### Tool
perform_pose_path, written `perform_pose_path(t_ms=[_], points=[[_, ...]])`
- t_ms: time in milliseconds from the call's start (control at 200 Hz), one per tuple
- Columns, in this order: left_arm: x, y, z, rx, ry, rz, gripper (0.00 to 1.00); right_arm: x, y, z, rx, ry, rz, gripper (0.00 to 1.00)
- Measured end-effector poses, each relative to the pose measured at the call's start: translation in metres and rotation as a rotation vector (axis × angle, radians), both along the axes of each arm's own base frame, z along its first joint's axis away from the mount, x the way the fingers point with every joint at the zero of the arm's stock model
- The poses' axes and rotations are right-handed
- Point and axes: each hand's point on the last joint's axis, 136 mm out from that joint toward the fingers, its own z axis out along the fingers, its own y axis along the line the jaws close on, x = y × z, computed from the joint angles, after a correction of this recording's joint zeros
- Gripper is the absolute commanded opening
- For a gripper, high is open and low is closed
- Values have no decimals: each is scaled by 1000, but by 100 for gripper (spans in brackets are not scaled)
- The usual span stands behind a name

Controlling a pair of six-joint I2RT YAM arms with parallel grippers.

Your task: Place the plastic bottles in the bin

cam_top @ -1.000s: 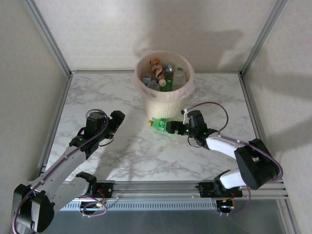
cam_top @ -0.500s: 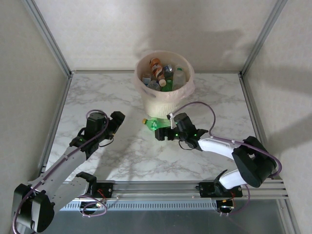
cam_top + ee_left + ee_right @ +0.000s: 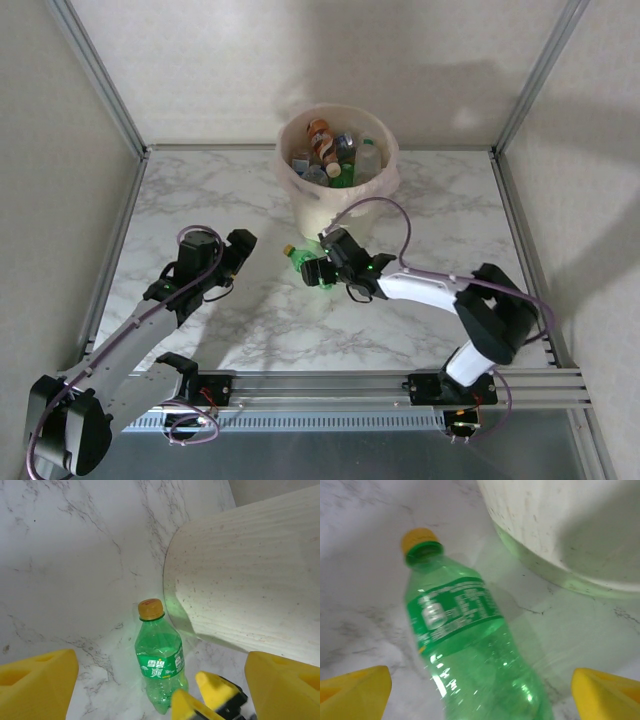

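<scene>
The marble bench (image 3: 230, 190) carries the bin (image 3: 318, 212), a cream-white bucket with a thin bag liner, at its far middle. Inside lie several plastic bottles (image 3: 335, 155): clear, green and one orange-labelled. One green bottle (image 3: 305, 265) (image 3: 160, 667) (image 3: 470, 640) with a yellow cap (image 3: 421, 540) lies on its side on the bench just beside the bin's base. The right pincer (image 3: 322, 272) (image 3: 480, 692) stands wide open astride the bottle's lower body, not gripping it. The left pincer (image 3: 240, 245) (image 3: 160, 682) hangs open and empty, apart from the bottle.
</scene>
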Motion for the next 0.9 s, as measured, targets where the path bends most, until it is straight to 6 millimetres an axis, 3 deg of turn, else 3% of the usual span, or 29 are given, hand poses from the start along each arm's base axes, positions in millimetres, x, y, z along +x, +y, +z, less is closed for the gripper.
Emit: perform_pose_path(t_ms=[210, 521, 896], points=[[0, 1, 0, 1, 0, 2, 86, -4, 6, -31, -110, 26, 63, 90], [0, 2, -1, 1, 2, 6, 86, -15, 32, -32, -140, 4, 165, 84], [0, 2, -1, 1, 2, 6, 86, -17, 30, -42, -178, 31, 169, 72]])
